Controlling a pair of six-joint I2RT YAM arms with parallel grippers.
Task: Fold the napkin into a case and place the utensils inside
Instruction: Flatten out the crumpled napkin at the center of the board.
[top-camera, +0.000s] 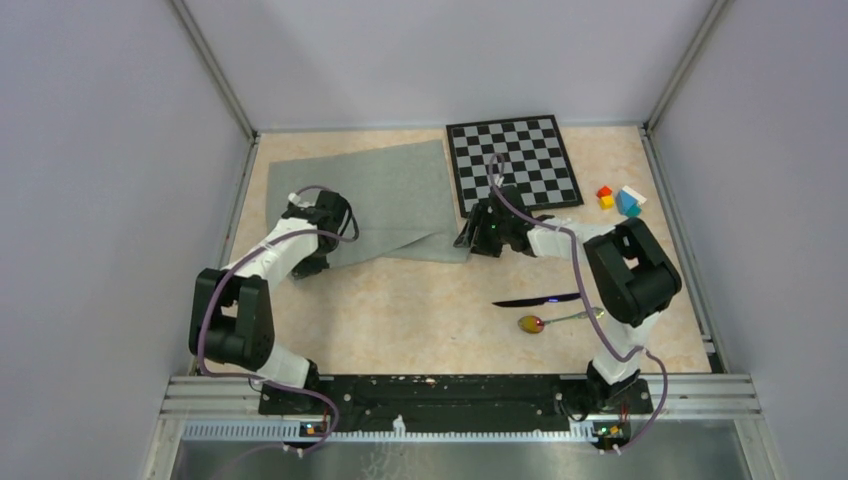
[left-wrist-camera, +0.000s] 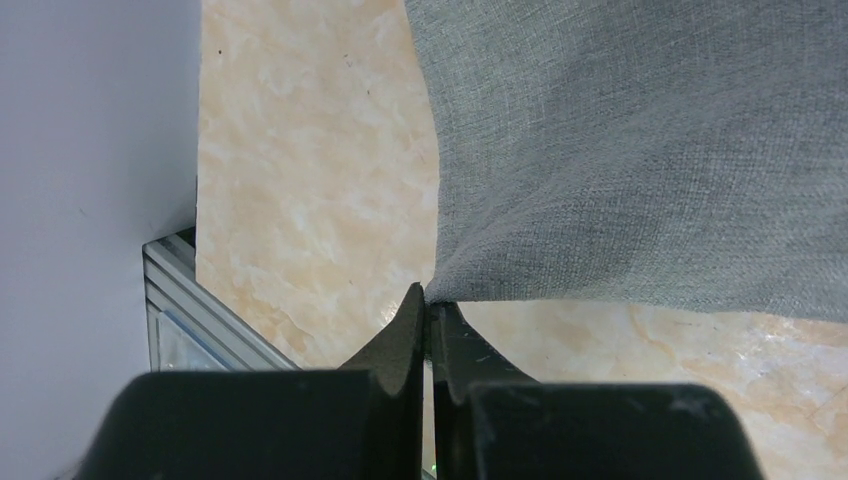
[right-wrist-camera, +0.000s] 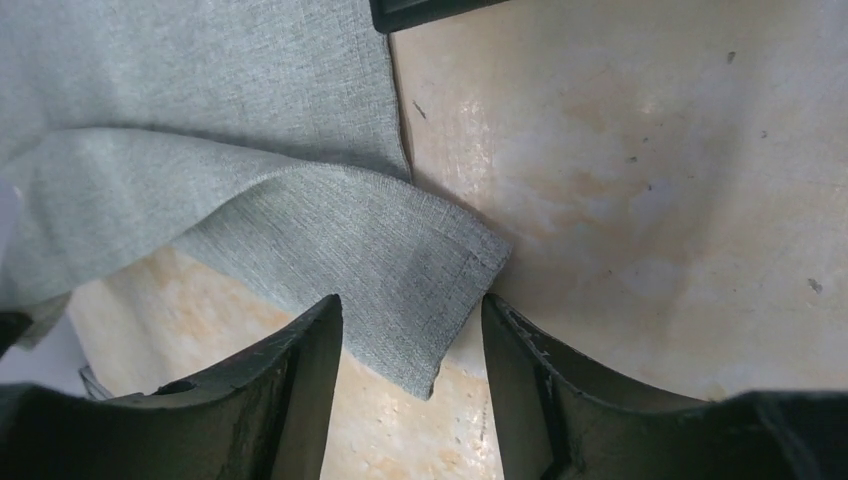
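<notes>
Hardly begun: napkin (top-camera: 385, 195) spread at the far left beside the chessboard (top-camera: 515, 160), no case formed yet, with knife (top-camera: 537, 299) and spoon (top-camera: 535, 323) lying outside it at the near right. Left gripper (left-wrist-camera: 428, 320) pinched fully shut on one napkin corner. Right gripper (right-wrist-camera: 410, 330) standing wide around the other near corner, not clamped yet.

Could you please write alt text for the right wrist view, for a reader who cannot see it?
A corner of the grey-green napkin sits between the open jaws of the right gripper, not yet pinched. Beneath is the tan table; a dark chessboard edge shows at the top.
</notes>
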